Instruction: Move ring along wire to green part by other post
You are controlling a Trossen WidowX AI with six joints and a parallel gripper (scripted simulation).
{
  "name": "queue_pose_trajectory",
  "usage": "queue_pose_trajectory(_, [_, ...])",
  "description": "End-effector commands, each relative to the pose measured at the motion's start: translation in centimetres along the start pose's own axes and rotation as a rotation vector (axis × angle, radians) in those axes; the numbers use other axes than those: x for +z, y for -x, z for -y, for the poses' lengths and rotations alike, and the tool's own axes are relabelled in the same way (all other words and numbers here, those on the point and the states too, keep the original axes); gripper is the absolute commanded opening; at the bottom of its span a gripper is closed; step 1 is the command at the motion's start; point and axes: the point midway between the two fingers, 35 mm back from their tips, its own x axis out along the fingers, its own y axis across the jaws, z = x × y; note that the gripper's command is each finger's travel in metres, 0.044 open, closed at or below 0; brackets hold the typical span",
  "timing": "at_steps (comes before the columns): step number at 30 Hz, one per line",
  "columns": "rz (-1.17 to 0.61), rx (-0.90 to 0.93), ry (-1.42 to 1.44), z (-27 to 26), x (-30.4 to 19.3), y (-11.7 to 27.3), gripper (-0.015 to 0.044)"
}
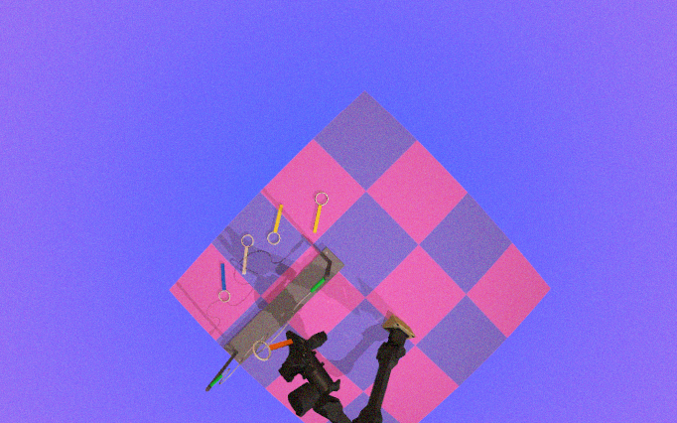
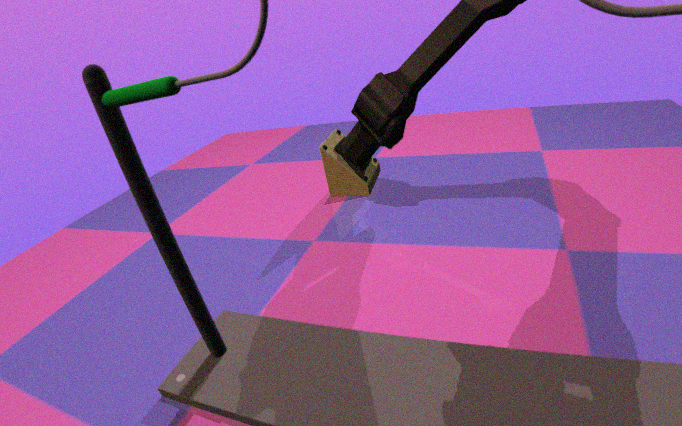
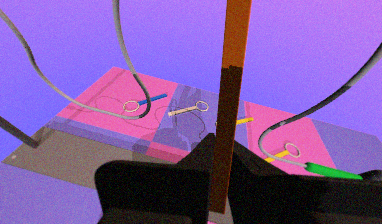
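Observation:
My gripper (image 1: 292,340) (image 3: 216,138) is shut on the orange handle (image 1: 281,345) (image 3: 236,40). The handle stands upright in the wrist view. Its pale ring (image 1: 253,350) is in the top view, at the wire's lower-left stretch, between the posts and nearer the lower-left post (image 1: 227,363). The wire appears to pass through it; any contact is too small to tell. One green part (image 1: 215,380) is at that post. The other green part (image 1: 318,285) (image 2: 140,91) (image 3: 333,171) is at the upper-right post (image 1: 328,265) (image 2: 153,211). The ring is outside the wrist view and the exterior view.
The thin grey wire (image 2: 216,77) (image 3: 38,65) bends in loops across the wrist view. The grey base (image 1: 249,339) (image 2: 412,365) lies below. Loose rings with blue (image 1: 222,275), beige (image 1: 245,261) and yellow (image 1: 317,217) handles lie beyond it. A second arm-like limb ends in a tan mount (image 1: 398,325) (image 2: 346,179).

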Motion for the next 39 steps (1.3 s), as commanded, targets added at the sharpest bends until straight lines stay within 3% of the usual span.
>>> queue_pose_trajectory(1, [0.003,0.025,-0.048,-0.1,-0.1,-0.1,-0.015])
queue_pose_trajectory(39, [0.059,0.255,-0.47,-1.6,0.2,-0.1,-0.015])
